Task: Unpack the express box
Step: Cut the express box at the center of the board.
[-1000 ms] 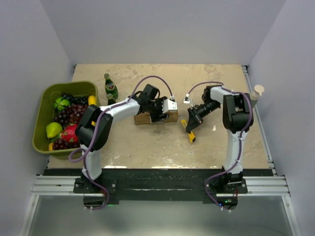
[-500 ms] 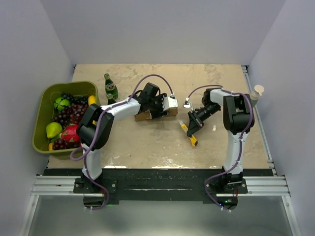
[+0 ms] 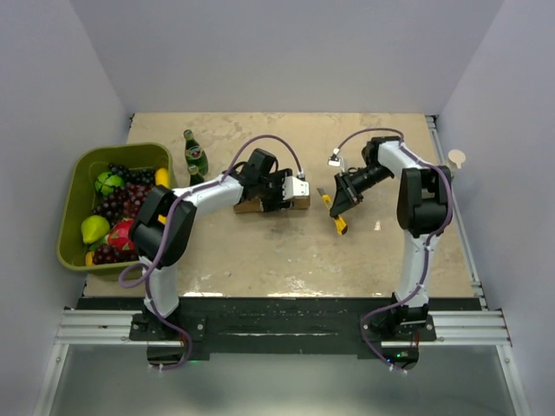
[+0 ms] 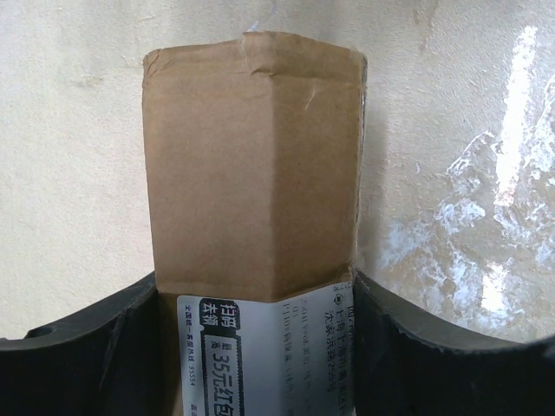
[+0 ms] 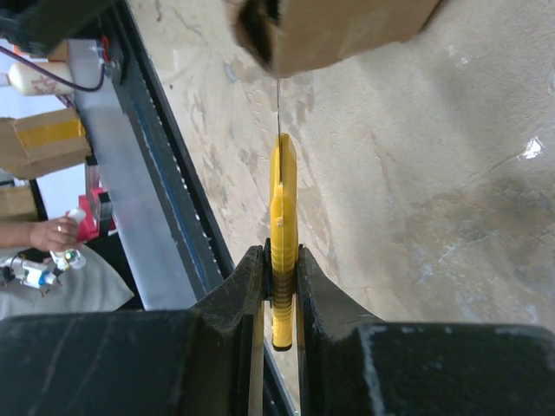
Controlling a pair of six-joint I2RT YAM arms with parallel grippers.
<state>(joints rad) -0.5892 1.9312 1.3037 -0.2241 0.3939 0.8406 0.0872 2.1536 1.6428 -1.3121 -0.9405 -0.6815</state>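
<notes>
While the left end effector point(image 3: 279, 192) reaches over the middle of the bench point(image 3: 260, 256), its two black fingers point(image 4: 95, 347) sit flush against the long sides of the express box point(image 4: 251, 165) and clamp it. The express box lies flat on the bench, slightly left of centre in the top view, with its long axis running left to right. A white printed label point(image 4: 260, 355) covers the part of the upper face that lies between the fingers. The plain brown part of that face extends away from the left wrist camera to a creased, taped end.

The right end effector point(image 5: 280, 269) is closed on the yellow utility knife point(image 5: 283, 191), with its fingers pressed against both flat sides of the handle. The knife is held on edge, just right of the express box. A thin blade point(image 5: 278, 104) projects from the handle toward the corner of the carton. In the right wrist view the blade tip meets the carton's edge, but actual contact cannot be confirmed.

A green tub point(image 3: 65, 227) of mixed fruit stands at the left edge of the bench. A green bottle point(image 3: 195, 156) stands upright between the tub and the express box, apart from both.
</notes>
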